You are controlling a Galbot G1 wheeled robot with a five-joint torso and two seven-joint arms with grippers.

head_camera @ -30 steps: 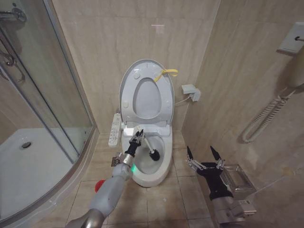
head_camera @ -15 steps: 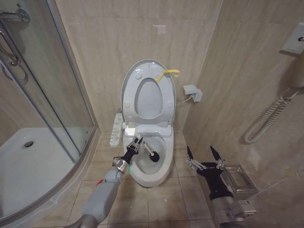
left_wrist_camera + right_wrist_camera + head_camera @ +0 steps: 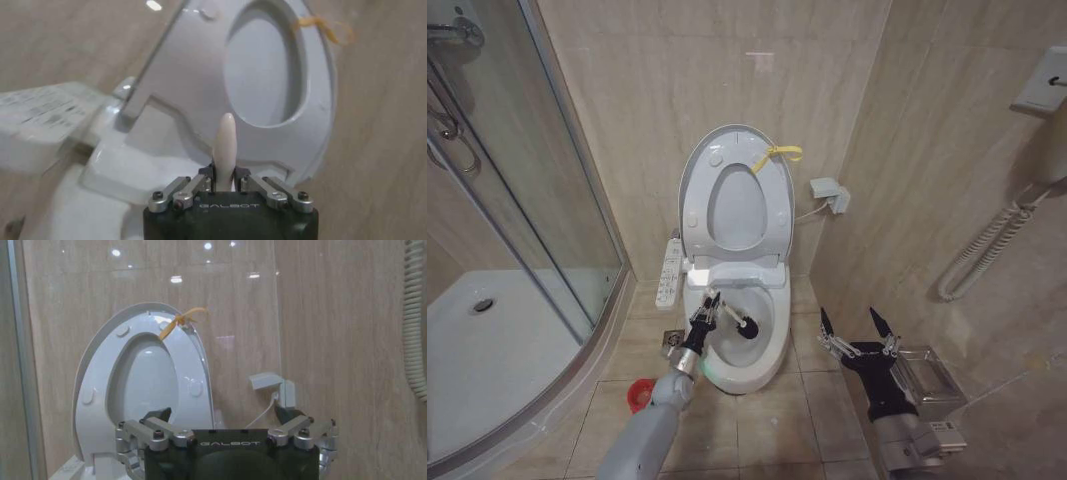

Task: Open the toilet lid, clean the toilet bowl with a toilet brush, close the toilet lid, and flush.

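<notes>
Left claw (image 3: pixel 708 306) grips the toilet brush (image 3: pixel 735 321) inside the toilet bowl (image 3: pixel 772 345); right claw (image 3: pixel 857 333) – spread, idle beside it.

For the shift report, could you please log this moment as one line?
left gripper: shut on toilet brush in toilet bowl | toilet lid: up | right gripper: open, idle

The head camera looks down at the toilet lid (image 3: pixel 734 190) from farther back; both wrist cameras face that raised lid, the left one closest
</notes>
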